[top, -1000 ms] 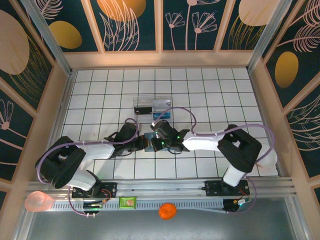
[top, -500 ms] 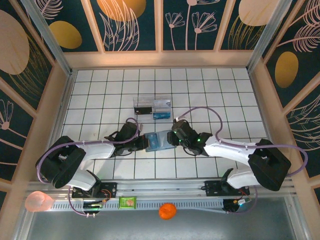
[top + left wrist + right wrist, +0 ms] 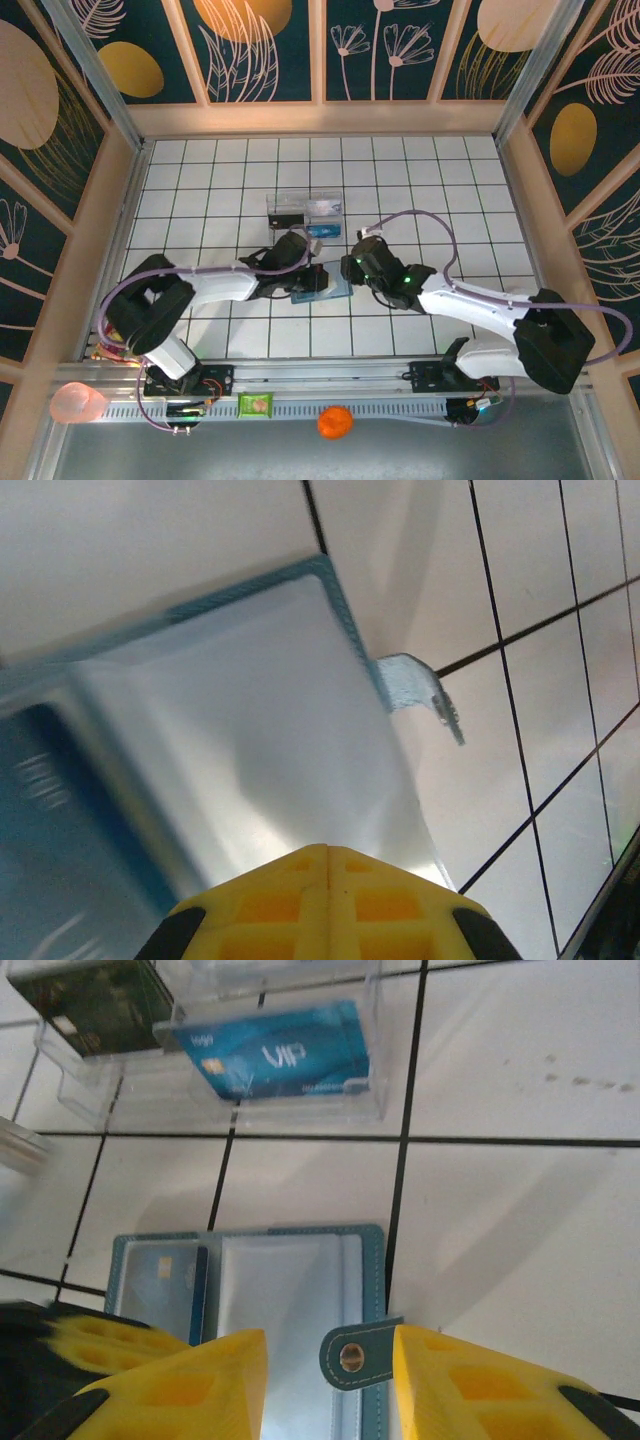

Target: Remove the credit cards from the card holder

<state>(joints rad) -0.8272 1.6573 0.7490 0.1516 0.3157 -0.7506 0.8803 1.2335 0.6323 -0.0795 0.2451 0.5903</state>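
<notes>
Fingers of the right arm hang parted over the snap tab of the open card holder on the tabletop, left fingers shut on nothing above its sleeve, so pulling the tab could drag holder and credit card together.

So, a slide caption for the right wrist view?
Right pincer open over the unfolded card holder; blue card in the clear tray.

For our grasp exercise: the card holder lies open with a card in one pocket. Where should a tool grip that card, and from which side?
Probably the dark edge of the card beside the fold, from that side: it lies flat in a panel of the card holder, so only that edge looks pinchable.
</notes>
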